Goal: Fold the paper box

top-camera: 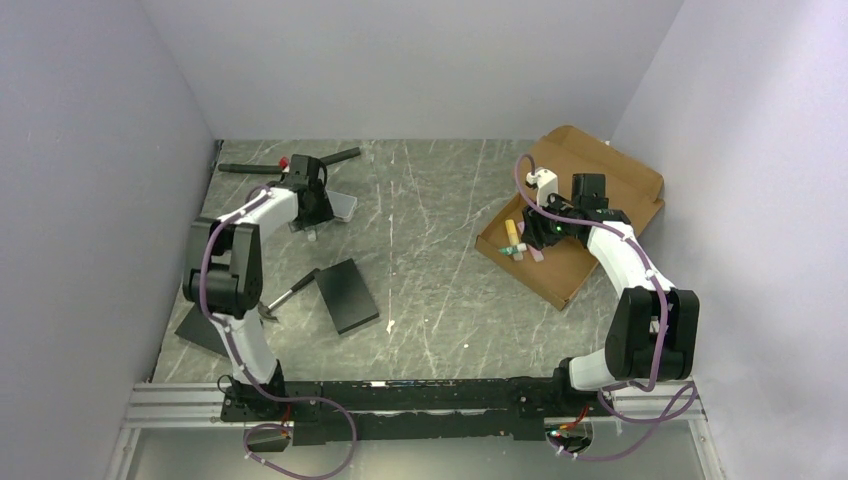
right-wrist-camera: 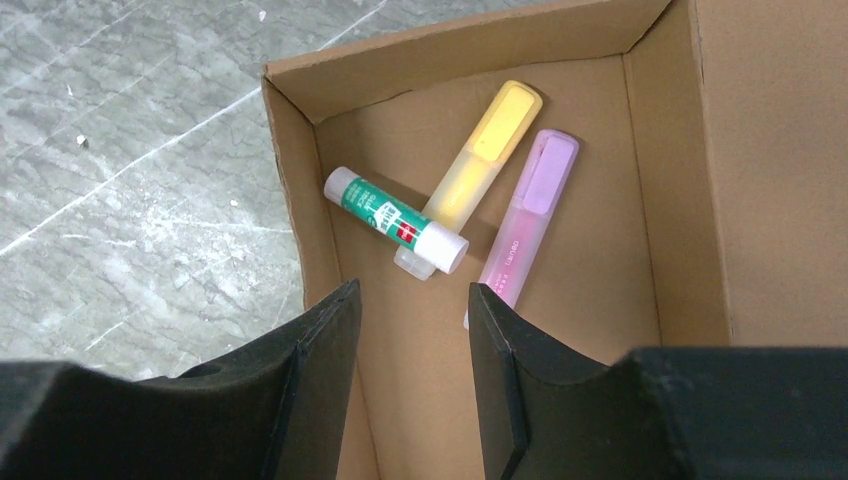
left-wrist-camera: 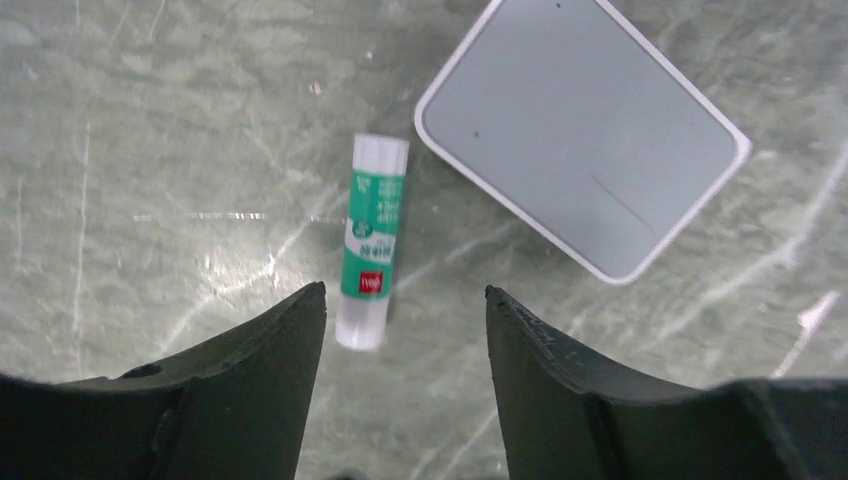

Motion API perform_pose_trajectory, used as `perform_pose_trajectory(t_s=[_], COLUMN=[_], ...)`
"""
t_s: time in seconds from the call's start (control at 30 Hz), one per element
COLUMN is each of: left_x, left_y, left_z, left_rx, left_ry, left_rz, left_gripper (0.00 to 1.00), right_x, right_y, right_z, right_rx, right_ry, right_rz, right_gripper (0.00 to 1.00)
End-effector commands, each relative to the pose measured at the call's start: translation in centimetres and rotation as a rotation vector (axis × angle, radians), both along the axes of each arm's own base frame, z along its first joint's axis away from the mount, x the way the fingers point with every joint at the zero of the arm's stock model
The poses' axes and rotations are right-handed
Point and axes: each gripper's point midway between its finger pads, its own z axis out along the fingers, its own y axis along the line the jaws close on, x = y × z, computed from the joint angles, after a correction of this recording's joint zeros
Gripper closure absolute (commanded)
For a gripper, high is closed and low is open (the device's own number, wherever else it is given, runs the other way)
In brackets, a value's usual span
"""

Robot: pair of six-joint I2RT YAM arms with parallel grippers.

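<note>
Box (top-camera: 601, 170) open at the table's (top-camera: 430, 200) far right, three things inside; both my grippers empty.
My right gripper (right-wrist-camera: 412, 288) hangs over the box's left part, jaws apart with nothing between them. On the box floor lie a glue stick (right-wrist-camera: 395, 220), a yellow highlighter (right-wrist-camera: 485, 150) and a purple highlighter (right-wrist-camera: 530, 210), the glue stick crossing the yellow one's lower end. My left gripper (left-wrist-camera: 402, 292) is spread wide over the far left of the table, its tips flanking the end of another glue stick (left-wrist-camera: 373, 235), not touching it, just beside a grey slab (left-wrist-camera: 580, 130).
</note>
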Motion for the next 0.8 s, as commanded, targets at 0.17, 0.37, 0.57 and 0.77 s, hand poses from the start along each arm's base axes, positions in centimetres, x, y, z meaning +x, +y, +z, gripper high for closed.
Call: perform_pose_trajectory(t_s=[0.17, 0.37, 0.57, 0.77], left_x=[1.7, 1.2, 0.4, -2.0], left_y=[1.8, 1.8, 1.4, -1.9], left_z=[-1.8, -3.2, -2.1, 2.8], left_rx=[0.101, 0.074, 0.033, -0.157], left_ry=[0.134, 0.17, 0.124, -0.104], left_rz=[-0.086, -0.086, -0.066, -0.156], left_gripper=[0.45, 0.69, 1.0, 1.0], right_x=[0.7, 0.7, 0.5, -0.6], right_y=[0.7, 0.8, 1.0, 3.0], right_z=[2.1, 2.3, 2.5, 3.2], right_rx=[0.024, 0.028, 0.041, 0.128], right_ry=[-0.05, -0.052, -0.055, -0.059], right_rz=[0.026, 0.031, 0.041, 0.126], right_gripper=[0.53, 0.53, 0.53, 0.53])
